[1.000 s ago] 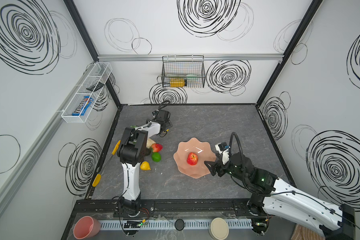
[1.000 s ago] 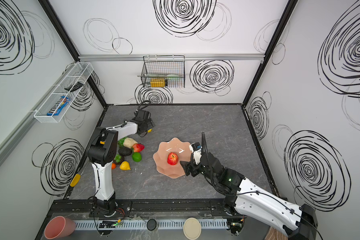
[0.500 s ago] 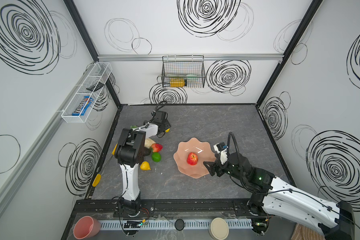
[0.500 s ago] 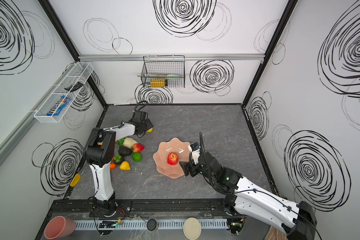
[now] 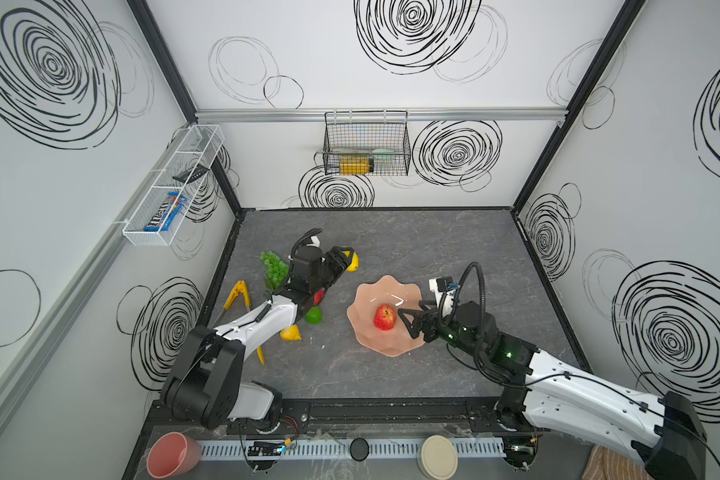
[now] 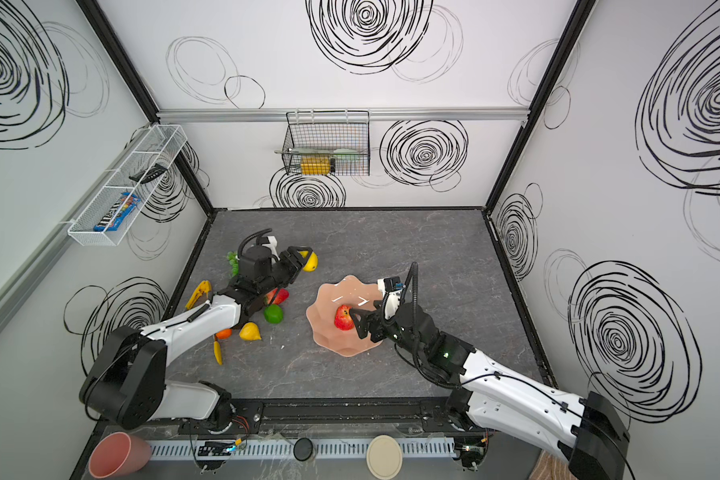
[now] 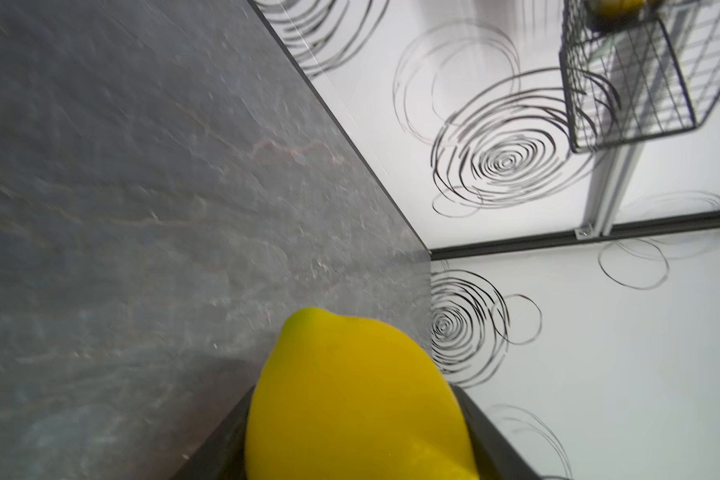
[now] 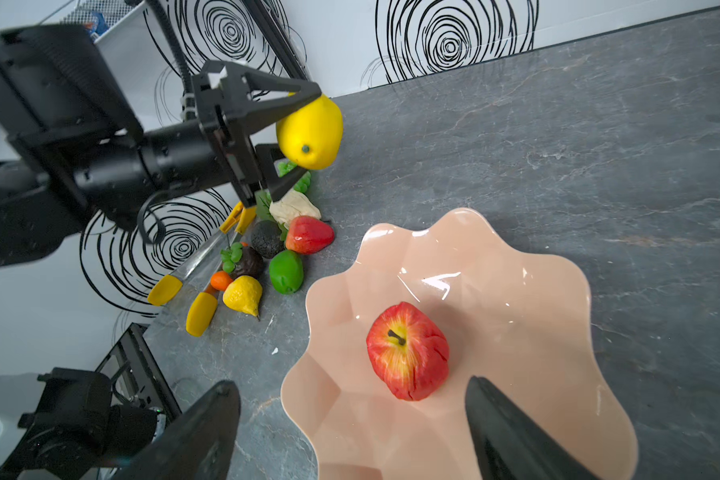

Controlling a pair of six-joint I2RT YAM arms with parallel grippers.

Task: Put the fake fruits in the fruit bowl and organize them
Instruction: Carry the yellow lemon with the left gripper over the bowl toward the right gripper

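The fruit bowl (image 5: 364,291) (image 6: 323,299) (image 8: 516,266) is peach-pink with a wavy rim and holds a red apple (image 5: 385,318) (image 6: 343,318) (image 8: 408,351). My left gripper (image 5: 348,259) (image 6: 306,258) (image 7: 358,457) is shut on a yellow lemon (image 5: 353,262) (image 6: 312,262) (image 7: 358,399) (image 8: 310,133), back left of the bowl. My right gripper (image 5: 408,320) (image 6: 356,322) (image 8: 350,392) stands open over the bowl's near right rim, close to the apple. Left of the bowl lie a strawberry (image 8: 308,235), lime (image 5: 313,315) (image 8: 285,271), small yellow fruit (image 5: 290,333) (image 8: 242,294), avocado (image 8: 267,239), orange (image 8: 220,280) and grapes (image 5: 274,266).
Yellow-handled tongs (image 5: 238,297) lie by the left wall beside the fruit pile. A wire basket (image 5: 366,143) hangs on the back wall and a white shelf (image 5: 173,187) on the left wall. A pink cup (image 5: 173,455) and a beige lid (image 5: 437,457) sit beyond the front rail.
My left gripper has closed on the lemon and carried it a little right and nearer. The right gripper has edged left over the bowl toward the apple.
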